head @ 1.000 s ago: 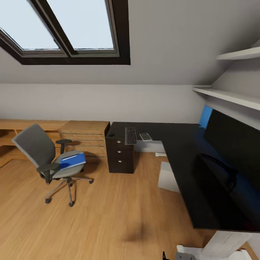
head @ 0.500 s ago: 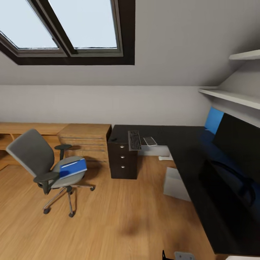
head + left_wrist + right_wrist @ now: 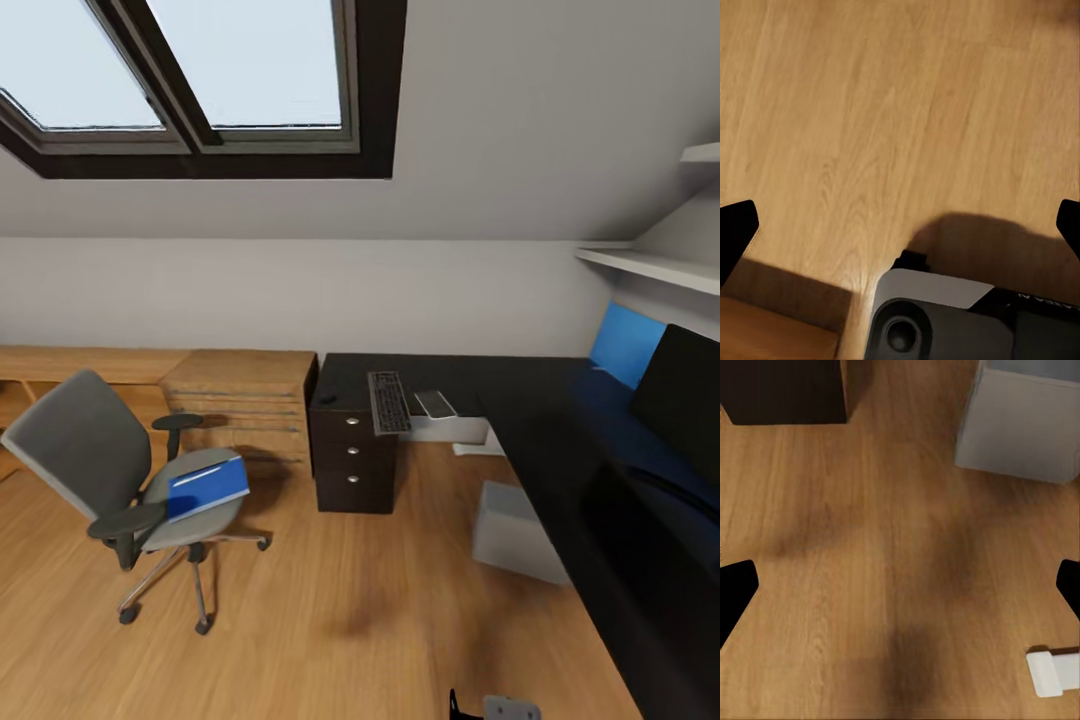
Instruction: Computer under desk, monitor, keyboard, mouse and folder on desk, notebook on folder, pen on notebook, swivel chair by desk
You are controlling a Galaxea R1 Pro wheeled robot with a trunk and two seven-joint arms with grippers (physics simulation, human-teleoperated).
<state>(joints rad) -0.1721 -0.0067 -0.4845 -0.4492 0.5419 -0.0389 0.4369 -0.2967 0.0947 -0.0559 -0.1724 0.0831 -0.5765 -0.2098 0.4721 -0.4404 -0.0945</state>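
On the desk (image 3: 520, 400) the keyboard (image 3: 388, 401) lies lengthwise front-to-back; both arms' jaws spread open.

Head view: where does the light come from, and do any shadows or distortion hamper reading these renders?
Head view: daylight enters through the skylight; wide-angle bending at the edges; a soft shadow blotch lies on the floor. Left wrist view: a dark shadow falls on the wood beside the robot's base. Right wrist view: blurred shadows streak the floor near the computer.
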